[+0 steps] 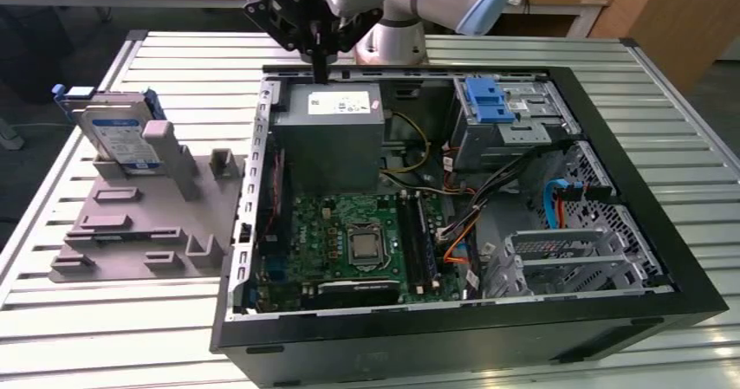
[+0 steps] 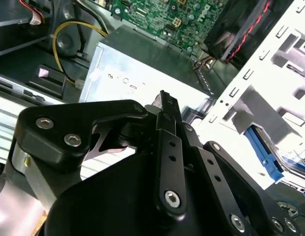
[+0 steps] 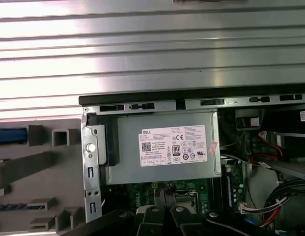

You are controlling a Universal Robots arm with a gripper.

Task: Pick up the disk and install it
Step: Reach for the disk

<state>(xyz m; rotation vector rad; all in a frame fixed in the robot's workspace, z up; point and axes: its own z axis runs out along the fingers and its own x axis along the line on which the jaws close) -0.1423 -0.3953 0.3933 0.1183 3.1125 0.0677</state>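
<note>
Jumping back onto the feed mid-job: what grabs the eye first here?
The open black computer case dominates the slatted table, with its green motherboard exposed. The pincer hangs empty above the grey power-supply box, near the case's far wall in the exterior view. The disk stands on edge in the grey fixture at the exterior view's left, well apart from the pincer.

Both wrist views closely share the power supply (image 3: 164, 147) (image 2: 137, 66).

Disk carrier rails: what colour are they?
Blue, running along the edges of the disk; clearest in the exterior view.
</note>
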